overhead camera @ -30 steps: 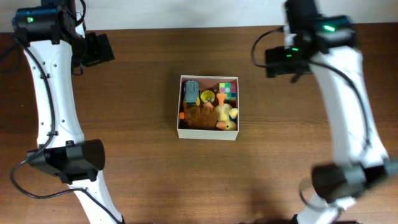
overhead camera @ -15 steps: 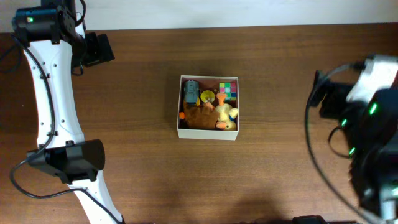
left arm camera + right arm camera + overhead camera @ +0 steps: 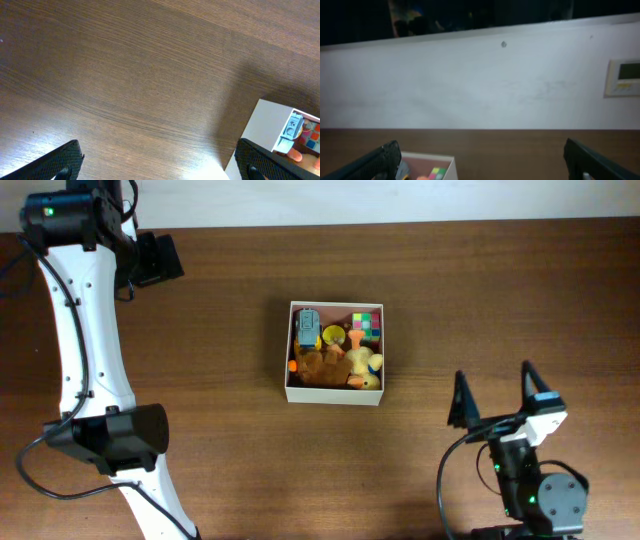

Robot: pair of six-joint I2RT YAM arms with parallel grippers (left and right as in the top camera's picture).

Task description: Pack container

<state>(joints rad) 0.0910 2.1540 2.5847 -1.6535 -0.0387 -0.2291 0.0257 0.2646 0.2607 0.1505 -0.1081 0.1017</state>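
White-walled and pinkish-brown inside, the container sits at mid-table in the overhead view, open side up and filled with small toys: a blue-grey toy at its 11 o'clock corner, a multicoloured cube at 1 o'clock, a yellow duck at 5 o'clock. Its thin walls suggest card, so it probably handles as light and somewhat flexible. A hold over the rim near a corner, where the walls brace each other, looks firmest, kept level since the contents appear to lie loose. The right gripper, at the container's 4 o'clock and well apart, has its jaws spread wide and holds nothing. The left gripper, towards 10 o'clock, is likewise wide open and empty (only its finger tips show in the wrist view). The container floor is hidden under the toys, the small orange pieces cannot be identified, and both wrist views cut the box off at the frame edge.
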